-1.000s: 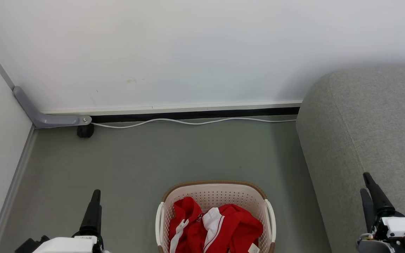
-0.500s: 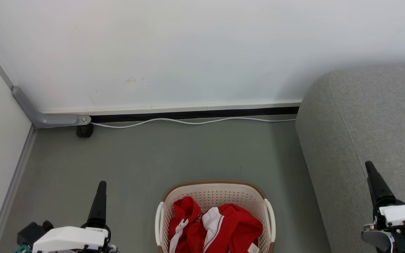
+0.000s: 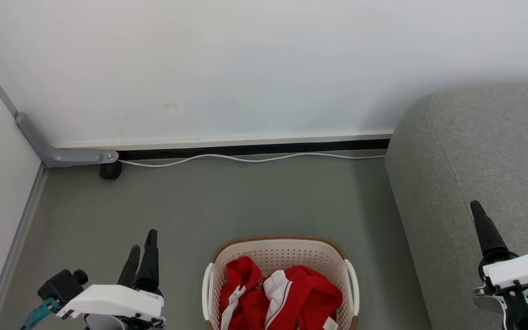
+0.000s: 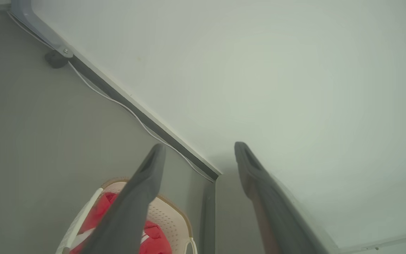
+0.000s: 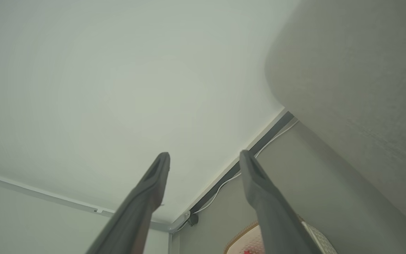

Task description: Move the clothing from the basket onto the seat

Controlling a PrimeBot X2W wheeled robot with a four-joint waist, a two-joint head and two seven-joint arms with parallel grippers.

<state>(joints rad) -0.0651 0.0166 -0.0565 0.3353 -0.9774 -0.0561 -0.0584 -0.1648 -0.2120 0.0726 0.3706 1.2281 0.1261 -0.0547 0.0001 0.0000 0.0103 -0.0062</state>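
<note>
Red clothing [image 3: 287, 298]: a crumpled heap, bright red with white panels and stripes, lying inside the basket at the bottom centre of the head view; a small white tag [image 3: 331, 324] shows at its lower right edge.
Cream basket [image 3: 282, 251]: perforated plastic with a brown rim and white side handles, standing on the floor and cut off by the bottom edge of the frame.
Grey seat [image 3: 484, 146]: upholstered fabric with a rounded corner and a stitched seam, taking up the right side of the head view; a strip of floor separates it from the basket.
Dark left claw [image 3: 143, 242]: lower left of the head view, left of the basket and apart from it, fingers pointing up the frame. The jaws are spread wide and hold nothing. In its wrist view one finger crosses in front of the basket and the red cloth.
Dark right claw [image 5: 204, 155]: jaws parted wide and empty in its wrist view. In the head view it sits at the lower right, in front of the seat's grey fabric.
Grey-green floor [image 3: 245, 201]: plain, running back to the wall.
White wall [image 3: 245, 68]: upper half of the head view, with a dark strip along its base.
White cable [image 3: 255, 159]: lies along the foot of the wall, from the bracket across to the seat.
Grey bracket [image 3: 62, 156]: bent metal in the left corner, with a small black foot [image 3: 110, 170] beneath its end.
</note>
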